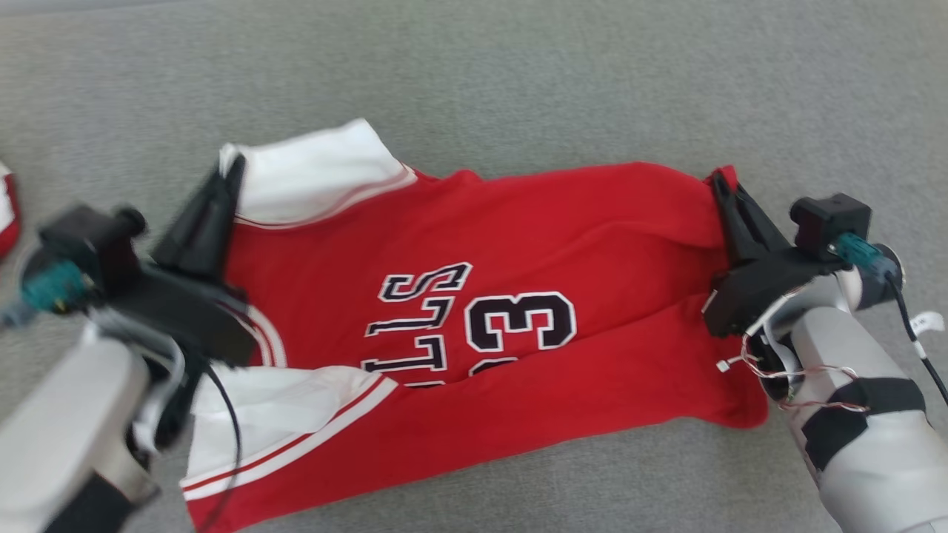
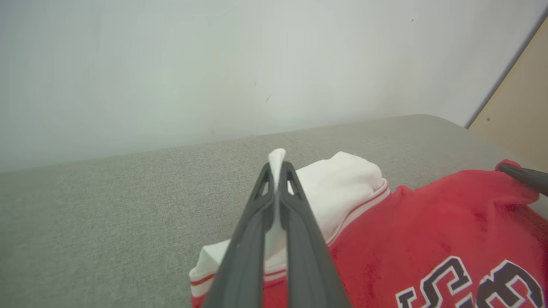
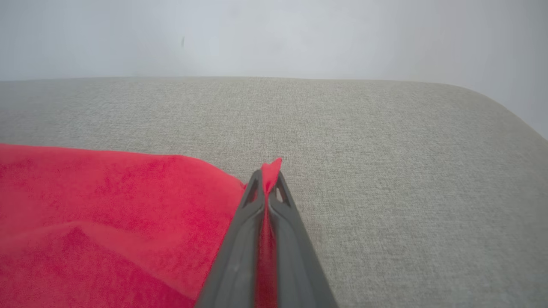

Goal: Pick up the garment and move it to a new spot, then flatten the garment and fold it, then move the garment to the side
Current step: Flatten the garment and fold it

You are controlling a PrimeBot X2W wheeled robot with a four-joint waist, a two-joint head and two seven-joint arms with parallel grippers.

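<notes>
A red jersey [image 1: 518, 244] with white sleeves and dark lettering lies stretched sideways across the grey cushion [image 1: 474, 81], its near half rumpled. My left gripper [image 1: 231, 169] is shut on the white sleeve edge at the jersey's far left corner; white cloth [image 2: 276, 159] pokes out between the fingertips in the left wrist view. My right gripper [image 1: 720, 180] is shut on the red hem corner at the far right, and red cloth [image 3: 270, 171] shows pinched between its fingers in the right wrist view. The other arm's dark finger [image 2: 524, 175] shows at the left wrist view's right edge.
A second red and white item [image 1: 6, 211] peeks in at the head view's left edge. Beyond the cushion's far edge rises a pale wall [image 3: 274, 34], with a tan panel [image 2: 520, 111] at the right. Bare grey fabric surrounds the jersey.
</notes>
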